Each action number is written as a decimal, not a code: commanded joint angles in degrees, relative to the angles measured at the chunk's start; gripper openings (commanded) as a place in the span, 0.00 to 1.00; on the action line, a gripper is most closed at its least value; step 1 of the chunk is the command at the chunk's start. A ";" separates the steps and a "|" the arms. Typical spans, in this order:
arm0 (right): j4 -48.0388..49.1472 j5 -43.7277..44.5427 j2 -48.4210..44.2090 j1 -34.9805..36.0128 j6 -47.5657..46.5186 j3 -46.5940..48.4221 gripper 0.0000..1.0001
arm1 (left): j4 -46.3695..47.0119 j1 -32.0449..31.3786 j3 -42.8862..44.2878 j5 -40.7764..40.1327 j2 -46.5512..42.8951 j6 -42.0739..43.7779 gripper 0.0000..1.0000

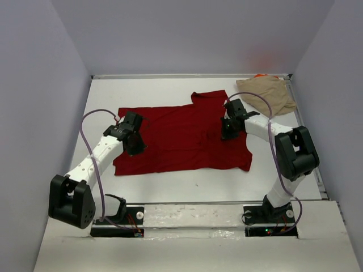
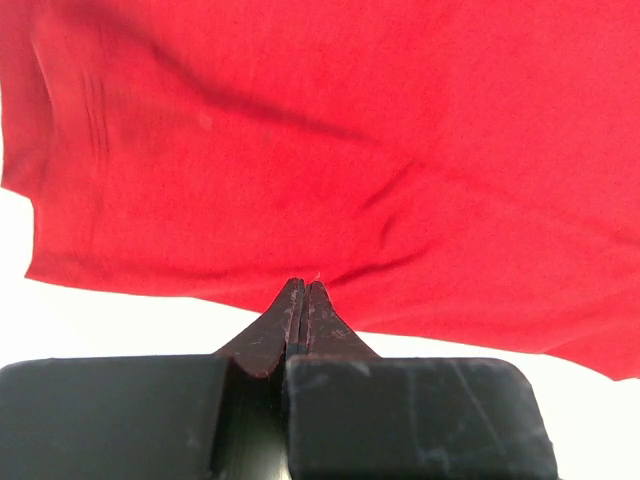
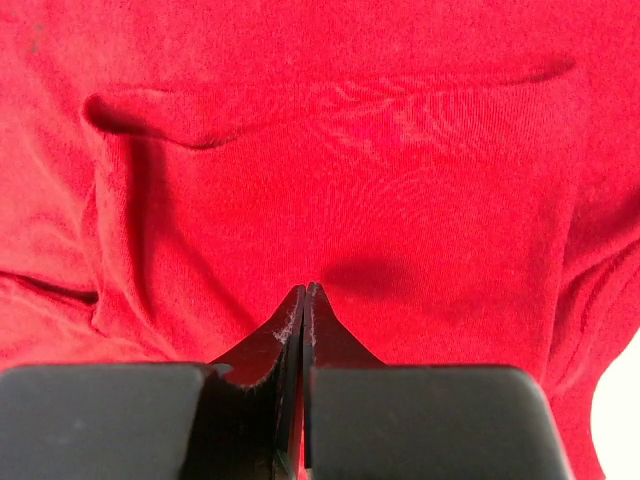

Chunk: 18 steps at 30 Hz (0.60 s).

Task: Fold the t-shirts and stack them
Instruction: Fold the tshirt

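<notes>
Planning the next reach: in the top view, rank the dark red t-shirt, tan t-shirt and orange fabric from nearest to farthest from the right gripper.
1. The dark red t-shirt: under the right gripper, mid-table.
2. The tan t-shirt: folded in the far right corner.
3. The orange fabric: a sliver behind the tan t-shirt, at the back wall.

Lab: walled white robot table [image 1: 187, 190]

A white table [image 1: 170, 190] sits enclosed by pale grey walls [image 1: 198, 34].
</notes>
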 commanded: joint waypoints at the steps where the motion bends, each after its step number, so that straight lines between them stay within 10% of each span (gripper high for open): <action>1: 2.64 0.80 1.22 0.43 -1.13 1.65 0.00 | -1.64 -1.73 -3.46 -0.86 -3.75 -2.78 0.00; 18: 5.46 -4.04 -1.24 0.43 -1.48 -0.37 0.00 | 5.03 -4.46 -7.77 1.42 6.52 -5.94 0.00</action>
